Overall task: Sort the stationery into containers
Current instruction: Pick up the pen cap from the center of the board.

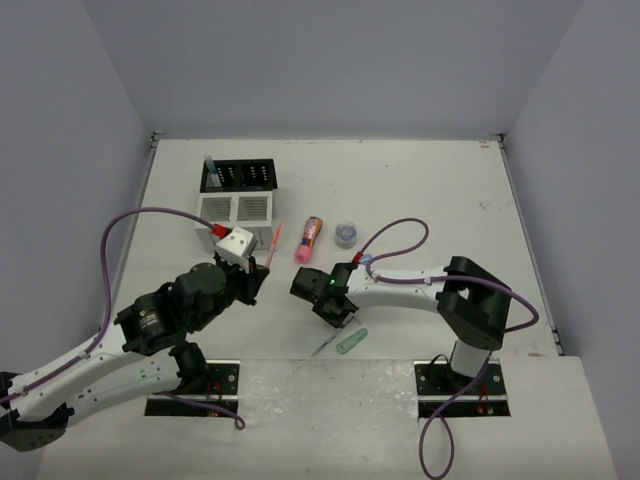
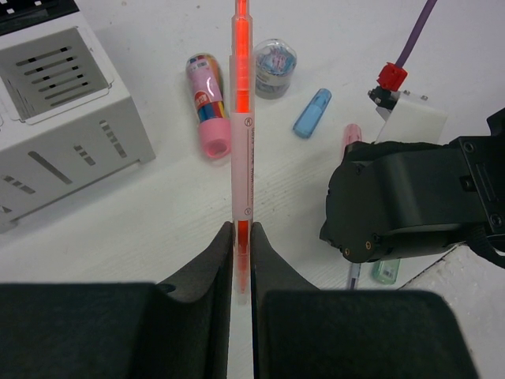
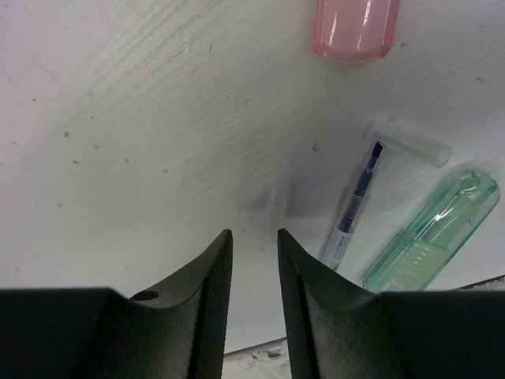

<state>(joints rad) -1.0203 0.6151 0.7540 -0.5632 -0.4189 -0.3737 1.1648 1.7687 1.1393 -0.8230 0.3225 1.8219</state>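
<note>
Your left gripper point(image 2: 242, 237) is clamped on the orange pen point(image 2: 242, 118), which points out to 12 o'clock. The small circled marks on its white barrel are unreadable. Your right gripper point(image 3: 252, 245) sits low over the table point(image 3: 118, 118), jaws a narrow gap apart with nothing between them. From its tips, the pink capsule point(image 3: 355, 28) is at 1 o'clock. The clear cap point(image 3: 410, 142), the blue pen point(image 3: 355, 209) (barrel print too small to read) and the green capsule point(image 3: 432, 233) are around 3 o'clock.

In the left wrist view, from the pen:
- pink patterned tube point(image 2: 207, 103) at 11 o'clock, print illegible
- grey-blue roll point(image 2: 274, 67) at 1 o'clock
- blue capsule point(image 2: 312, 112) at 2 o'clock
- white slatted box point(image 2: 71, 118) at 10 o'clock
- right arm's black wrist point(image 2: 410, 197) at 3 o'clock, near but apart

The top view shows the black rack point(image 1: 240, 175) joined behind the box.
</note>
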